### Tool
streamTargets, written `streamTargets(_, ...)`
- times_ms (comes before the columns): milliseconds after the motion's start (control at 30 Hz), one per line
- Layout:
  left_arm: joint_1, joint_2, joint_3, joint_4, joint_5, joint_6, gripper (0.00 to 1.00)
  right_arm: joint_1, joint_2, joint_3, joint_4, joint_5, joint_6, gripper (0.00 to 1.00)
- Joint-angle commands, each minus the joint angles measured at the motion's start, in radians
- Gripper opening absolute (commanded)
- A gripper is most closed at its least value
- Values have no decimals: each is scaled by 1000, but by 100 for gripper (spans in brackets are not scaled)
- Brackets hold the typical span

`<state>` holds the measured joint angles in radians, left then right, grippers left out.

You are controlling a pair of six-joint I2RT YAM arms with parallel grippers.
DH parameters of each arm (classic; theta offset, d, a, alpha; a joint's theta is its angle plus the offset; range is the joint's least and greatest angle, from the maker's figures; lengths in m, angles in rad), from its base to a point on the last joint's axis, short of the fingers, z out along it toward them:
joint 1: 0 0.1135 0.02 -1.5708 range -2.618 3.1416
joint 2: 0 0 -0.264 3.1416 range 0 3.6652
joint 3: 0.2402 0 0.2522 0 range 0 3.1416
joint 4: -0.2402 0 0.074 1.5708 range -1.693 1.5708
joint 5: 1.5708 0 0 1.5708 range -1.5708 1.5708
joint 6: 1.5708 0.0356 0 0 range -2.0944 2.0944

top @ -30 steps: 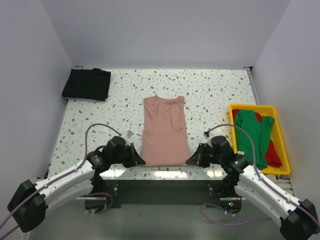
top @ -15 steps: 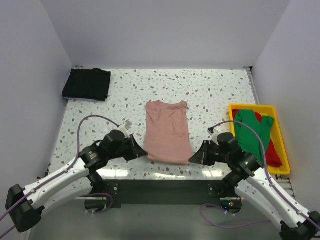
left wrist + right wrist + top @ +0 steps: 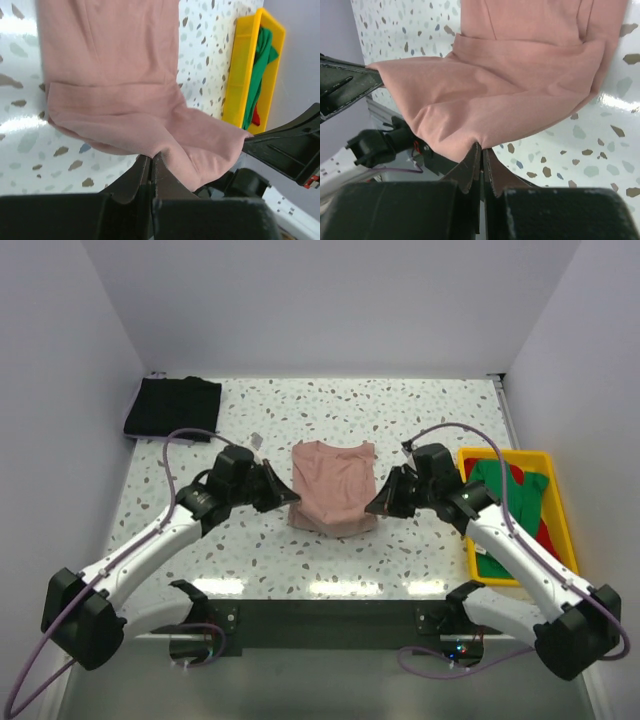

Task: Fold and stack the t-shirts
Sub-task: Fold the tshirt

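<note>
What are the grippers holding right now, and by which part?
The pink t-shirt: left gripper and right gripper each pinch one corner of its hem.

On the table (image 3: 420, 420), the central t-shirt (image 3: 333, 488) lies between the left gripper (image 3: 291, 499) at its left edge and the right gripper (image 3: 371, 509) at its right edge. A folded t-shirt (image 3: 175, 408) sits in the far left corner. The bin (image 3: 520, 454), at the right, holds two t-shirts (image 3: 522, 498), one over the other.

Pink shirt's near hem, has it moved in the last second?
Yes. The left gripper and right gripper have carried the pink t-shirt's near hem away from the table's near edge, toward its collar.
</note>
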<state>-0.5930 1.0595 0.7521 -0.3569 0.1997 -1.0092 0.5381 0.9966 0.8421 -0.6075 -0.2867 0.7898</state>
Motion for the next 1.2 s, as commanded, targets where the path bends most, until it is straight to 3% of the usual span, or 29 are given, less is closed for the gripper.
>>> streamTargets(0,91,95,113,111,96,58,0,-90,123,101,110,-64,-26,0)
streamTargets(267,243,442,309,282,263,54,0,-233,517,328,230,-184,-41,0)
streamTargets(467,358,828,504,447,369,35,0,-374,865,553,327,-298,-12,0)
streamTargets(667,412,1046,601,594,435,-32,0,-414,1112,724,471,-394,68,2)
streamTargets(733,415,1085,647,634,477,-35,10,-415,1180,755,498,-397,80,8)
streamTargets(767,420,1106,653,668,487,-43,23,-417,1197,779,496,-393,80,11)
streamTargets(867,436,1105,656,708,509,-49,41,-429,1217,802,476,-367,62,18)
streamTargets(1067,455,1041,647,705,500,-7,54,-464,1176,778,476,-352,57,41)
streamTargets(1167,453,960,627,514,384,73,55,-463,1098,775,415,-281,-10,50)
